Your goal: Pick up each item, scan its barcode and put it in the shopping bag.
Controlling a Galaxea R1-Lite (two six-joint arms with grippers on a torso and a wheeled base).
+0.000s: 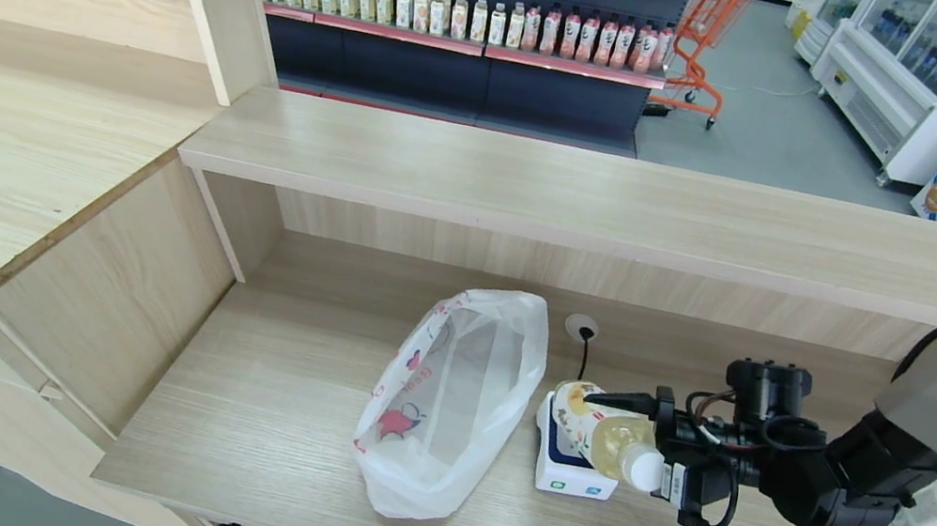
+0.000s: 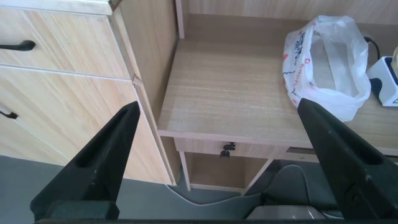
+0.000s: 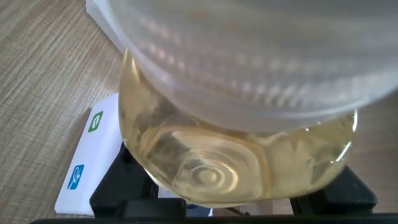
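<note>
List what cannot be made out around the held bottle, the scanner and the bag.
- Barcode on the bottle: too small in the head view, partly behind the right gripper; blurred in the right wrist view.
- Scanner top: covered by the bottle, head view.
- Second bottle: partly behind the right arm, head view.
- Shopping bag bottom: veiled by crumpled plastic, head and left wrist views.
</note>
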